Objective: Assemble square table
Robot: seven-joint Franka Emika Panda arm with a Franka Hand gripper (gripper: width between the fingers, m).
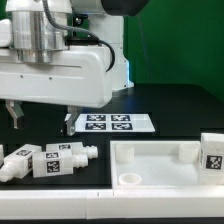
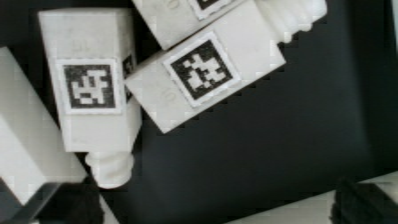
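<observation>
Gripper (image 1: 40,119) is spread wide, with nothing between the fingers. It hovers over the parts.
- Leg A (image 2: 89,90) and leg B (image 2: 205,70) lie on their sides directly beneath it, tags up, apparently touching.
- Tabletop slab (image 1: 150,165) sits well clear of the gripper, toward the exterior view's right.

Judgement: the legs are rigid, light, smooth plastic. Pinch leg A across its flat sides at mid-body, not on the narrow stub end.

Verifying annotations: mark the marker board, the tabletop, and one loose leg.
marker board (image 1: 110,123), exterior view, centre among its tags.
tabletop (image 1: 168,170), exterior view, bare inner floor.
leg (image 1: 60,160), exterior view, its tagged side.
</observation>
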